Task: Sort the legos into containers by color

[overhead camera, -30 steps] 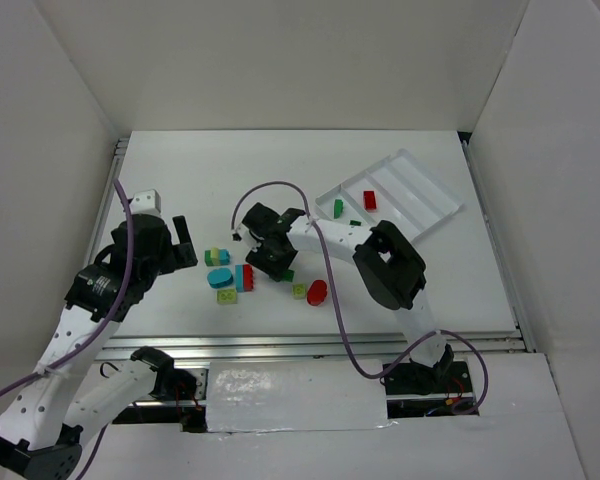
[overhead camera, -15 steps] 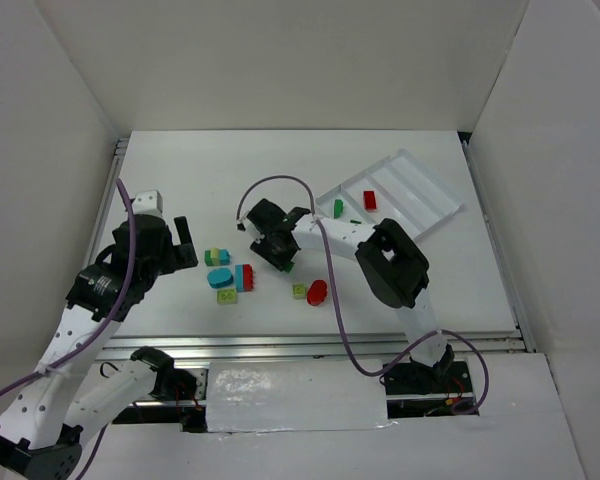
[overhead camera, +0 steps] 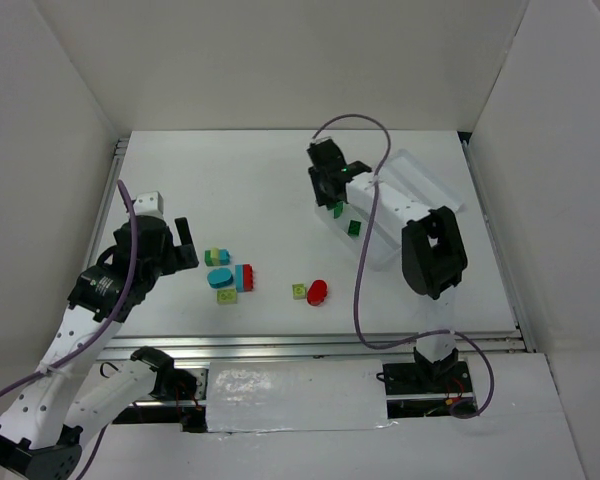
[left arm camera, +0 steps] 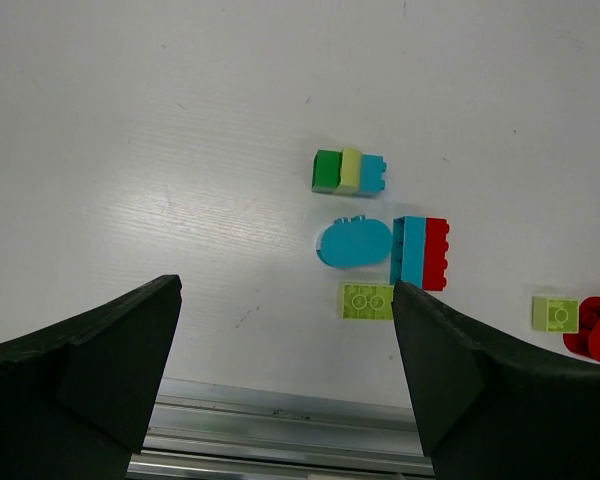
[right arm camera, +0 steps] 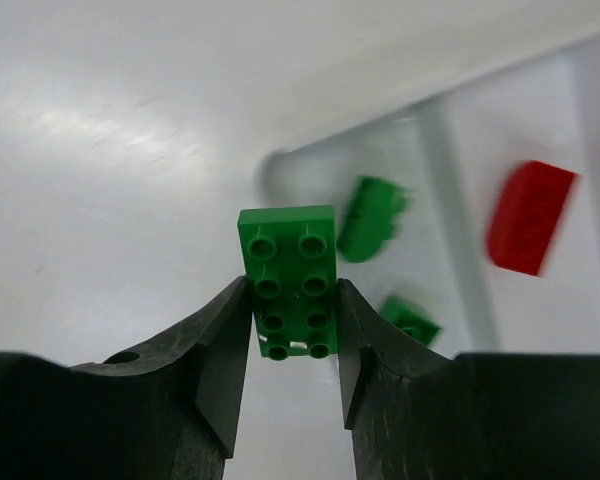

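Right wrist: your right gripper (right arm camera: 292,330) clamps a green brick (right arm camera: 285,250). Drop it low into the tray (right arm camera: 540,110) beside its 2 green bricks (right arm camera: 372,230). Left gripper (left arm camera: 285,290) gapes wide.

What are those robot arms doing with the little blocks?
They are sorting bricks by color into a white tray. The right gripper is shut on a green brick, held up near the tray's corner. Two green bricks lie in one compartment and a red brick in the next. The left gripper hangs open above the loose bricks on the table, touching none.
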{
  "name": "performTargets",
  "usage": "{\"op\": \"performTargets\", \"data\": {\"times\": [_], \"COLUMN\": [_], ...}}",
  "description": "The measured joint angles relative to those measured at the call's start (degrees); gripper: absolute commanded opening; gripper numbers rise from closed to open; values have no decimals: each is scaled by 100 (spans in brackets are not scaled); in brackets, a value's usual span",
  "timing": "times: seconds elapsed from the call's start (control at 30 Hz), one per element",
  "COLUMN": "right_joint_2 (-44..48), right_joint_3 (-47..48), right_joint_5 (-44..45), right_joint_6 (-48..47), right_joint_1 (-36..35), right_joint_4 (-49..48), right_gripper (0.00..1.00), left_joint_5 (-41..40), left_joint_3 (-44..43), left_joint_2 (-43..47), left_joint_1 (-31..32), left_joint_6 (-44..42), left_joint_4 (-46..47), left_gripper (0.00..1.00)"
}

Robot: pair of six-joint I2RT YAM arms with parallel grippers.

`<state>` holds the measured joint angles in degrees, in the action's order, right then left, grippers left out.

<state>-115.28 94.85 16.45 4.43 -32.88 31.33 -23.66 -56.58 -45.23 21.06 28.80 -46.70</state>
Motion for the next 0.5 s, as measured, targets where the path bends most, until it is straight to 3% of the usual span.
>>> {"op": "performTargets", "data": {"times": [0.13, 0.27, 0.47, 0.5], "right_joint_2": [81, 61, 57, 57], "right_joint_3": [85, 81, 74, 74], "right_joint_5": [212, 245, 227, 227], "right_joint_6": [363, 542, 695, 726], "right_joint_1": [767, 997, 938, 929], "right_joint_4": [101, 319, 358, 365], "right_gripper": [13, 22, 58, 71], "left_joint_5": [15, 35, 50, 57], "left_joint_3": [2, 2, 2, 2], "left_joint_2": [0, 0, -17, -26], "left_joint_1": [0, 0, 0, 0], "left_joint_6": [0, 0, -2, -2], "left_joint_4": [50, 52, 50, 52], "left_gripper": [100, 100, 100, 100]}}
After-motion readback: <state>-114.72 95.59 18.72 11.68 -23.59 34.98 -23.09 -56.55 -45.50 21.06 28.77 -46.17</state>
